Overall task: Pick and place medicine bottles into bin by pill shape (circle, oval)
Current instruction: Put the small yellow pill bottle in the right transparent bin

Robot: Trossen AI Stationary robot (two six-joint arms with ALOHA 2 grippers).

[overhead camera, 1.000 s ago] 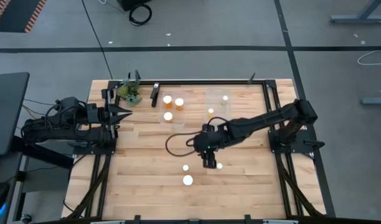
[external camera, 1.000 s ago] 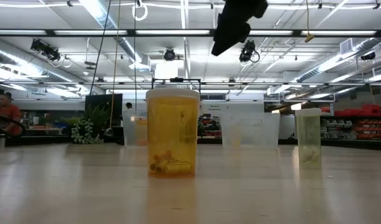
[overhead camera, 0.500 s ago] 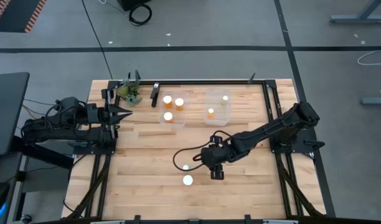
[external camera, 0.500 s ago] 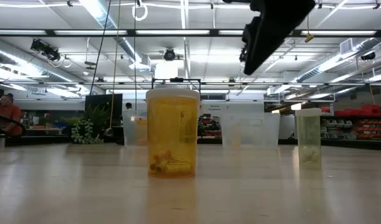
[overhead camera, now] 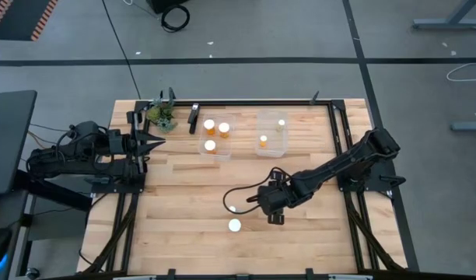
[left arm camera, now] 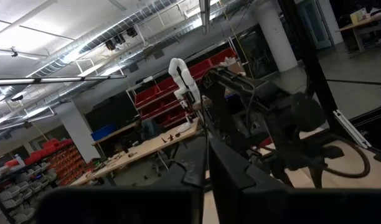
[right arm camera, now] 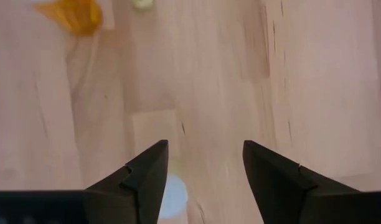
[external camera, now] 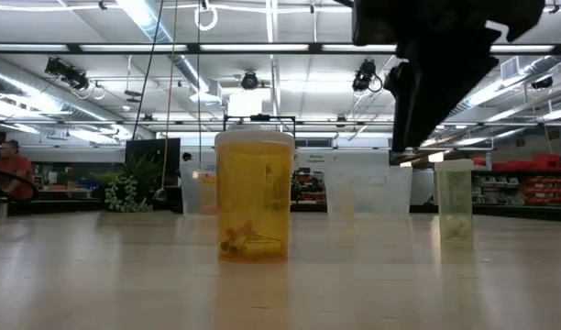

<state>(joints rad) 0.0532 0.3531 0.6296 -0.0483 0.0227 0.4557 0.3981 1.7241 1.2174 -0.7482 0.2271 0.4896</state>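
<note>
Three medicine bottles stand upright on their bases on the wooden table [overhead camera: 176, 194]. A larger orange one [overhead camera: 235, 225] [external camera: 254, 195] is nearest the front edge, and a small one [overhead camera: 232, 208] stands just behind it. A pale one [external camera: 454, 200] stands to their right. My right gripper [overhead camera: 276, 218] [right arm camera: 206, 180] hangs open above that pale bottle, pointing steeply down. The bottle's white cap [right arm camera: 172, 194] shows beside one finger, partly hidden by it. My left gripper [overhead camera: 156, 142] waits shut at the table's left edge.
Two clear bins stand at the table's far side: the left one [overhead camera: 215, 136] holds three white-capped bottles, the right one [overhead camera: 271, 132] two. A small green plant [overhead camera: 160, 115] sits at the far left corner. A black cable loops from my right arm beside the gripper.
My right gripper has moved toward the table's near edge and a little to the right while sinking. It now hangs over the pale bottle, hiding it in the high view. The bottles have not moved.
</note>
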